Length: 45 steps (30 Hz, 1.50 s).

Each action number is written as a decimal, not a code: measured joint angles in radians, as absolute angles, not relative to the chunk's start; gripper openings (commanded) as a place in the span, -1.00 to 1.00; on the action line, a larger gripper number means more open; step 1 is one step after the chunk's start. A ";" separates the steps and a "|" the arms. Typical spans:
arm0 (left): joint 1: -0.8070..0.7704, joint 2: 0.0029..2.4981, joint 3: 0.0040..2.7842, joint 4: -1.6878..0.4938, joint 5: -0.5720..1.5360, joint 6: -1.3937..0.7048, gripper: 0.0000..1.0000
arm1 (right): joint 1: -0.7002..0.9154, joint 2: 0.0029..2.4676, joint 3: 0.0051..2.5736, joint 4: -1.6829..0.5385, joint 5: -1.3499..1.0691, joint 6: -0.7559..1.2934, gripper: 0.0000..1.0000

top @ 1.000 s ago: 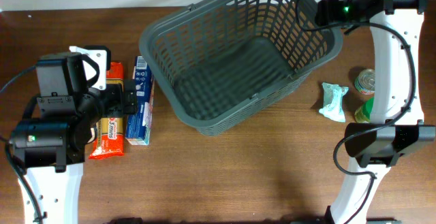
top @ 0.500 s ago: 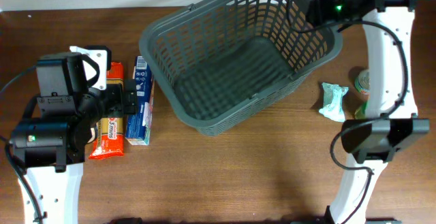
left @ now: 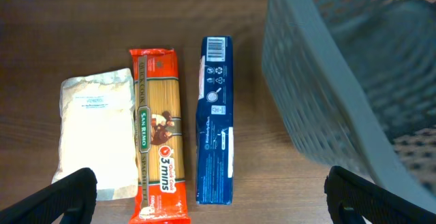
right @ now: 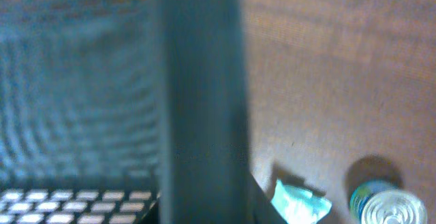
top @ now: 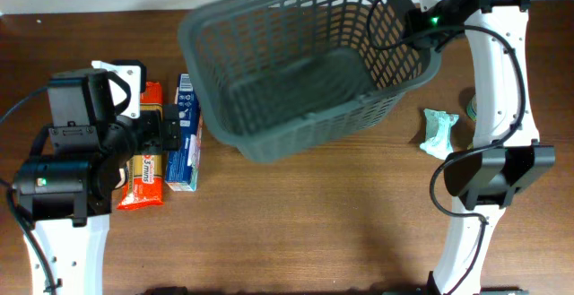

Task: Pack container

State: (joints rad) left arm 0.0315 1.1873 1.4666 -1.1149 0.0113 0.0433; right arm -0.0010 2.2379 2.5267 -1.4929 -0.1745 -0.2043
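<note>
The container (top: 305, 134), a large dark grey lattice basket, sits tilted at the table's back middle, its left side raised. My right gripper (top: 429, 15) is shut on its far right rim. That rim (right: 197, 101) fills the blurred right wrist view as a dark vertical band. My left gripper (top: 170, 129) hangs open over the groceries at the left, its black fingertips (left: 71, 193) wide apart with nothing between them. The basket's wall (left: 340, 67) shows at the right of the left wrist view.
Under the left arm lie a white bag (left: 99, 135), an orange spaghetti pack (top: 143, 165) and a blue box (top: 184, 143). A teal packet (top: 439, 132) and a tin can (right: 385, 207) sit right of the basket, by the right arm.
The right gripper has closed on the basket's rim. The basket has shifted left and tipped up. The left arm has not moved.
</note>
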 measured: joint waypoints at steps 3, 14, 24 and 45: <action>0.031 1.187 1.467 -1.115 0.011 0.044 0.99 | -0.014 2.238 2.531 -1.538 -0.173 -0.139 -0.70; 0.031 1.187 1.467 -1.115 0.011 0.044 0.99 | -0.053 2.234 2.534 -1.682 -0.144 -0.046 -0.66; 0.031 1.187 1.467 -1.115 0.011 0.044 0.99 | 0.006 2.234 2.534 -1.682 -0.101 0.037 -0.66; 0.031 1.187 1.467 -1.113 0.011 0.044 0.99 | 0.037 2.234 2.549 -1.619 -0.102 0.027 0.34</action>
State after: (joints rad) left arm 0.0315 1.1873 1.4666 -1.1133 0.0113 0.0437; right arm 0.0372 2.2337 2.5488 -1.6188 -0.1020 0.0269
